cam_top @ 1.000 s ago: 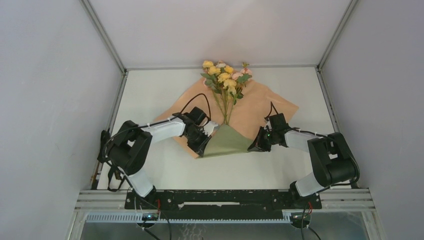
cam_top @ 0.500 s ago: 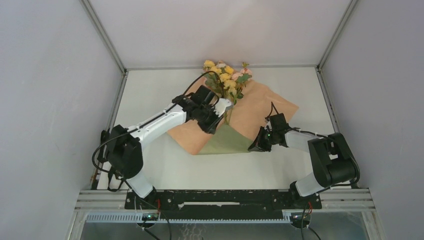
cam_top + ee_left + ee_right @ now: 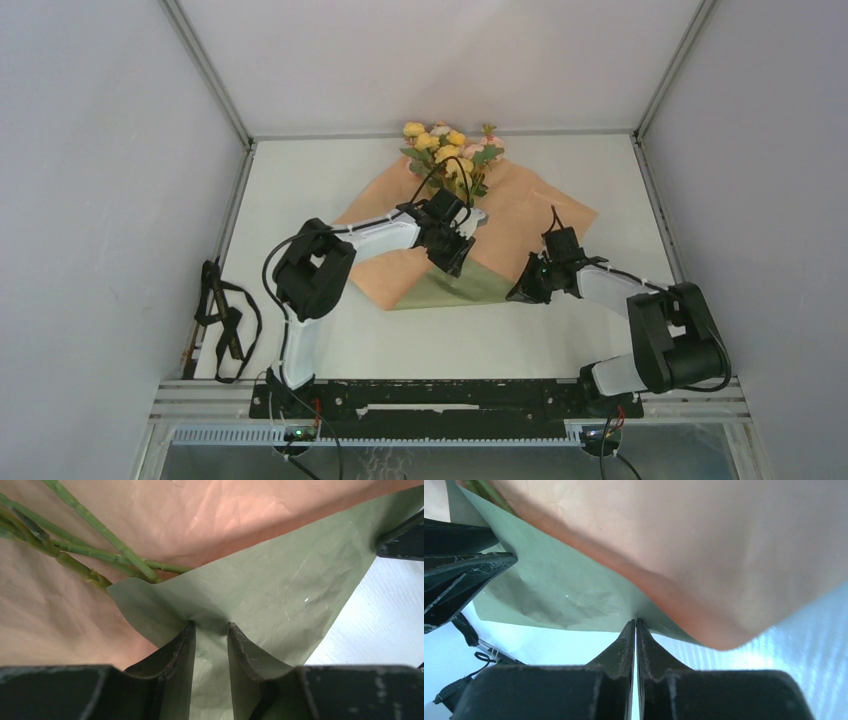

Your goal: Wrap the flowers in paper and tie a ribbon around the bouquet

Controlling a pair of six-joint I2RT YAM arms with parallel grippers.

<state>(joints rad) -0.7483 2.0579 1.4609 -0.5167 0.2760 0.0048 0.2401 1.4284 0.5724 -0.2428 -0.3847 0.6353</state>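
Peach-up paper (image 3: 520,215), olive flap folded at 6 o'clock below flowers (image 3: 447,150). Left gripper (image 3: 210,624) slightly spread on the flap. Right gripper (image 3: 634,620) fingers pressed together.

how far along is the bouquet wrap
Done: the flowers lie on the peach side of the paper, and its near corner is folded up, green, over the stem ends. In hand: the left gripper stands open over that flap; the right gripper is shut at its edge. Left: both sides lie flat, nothing tied round.
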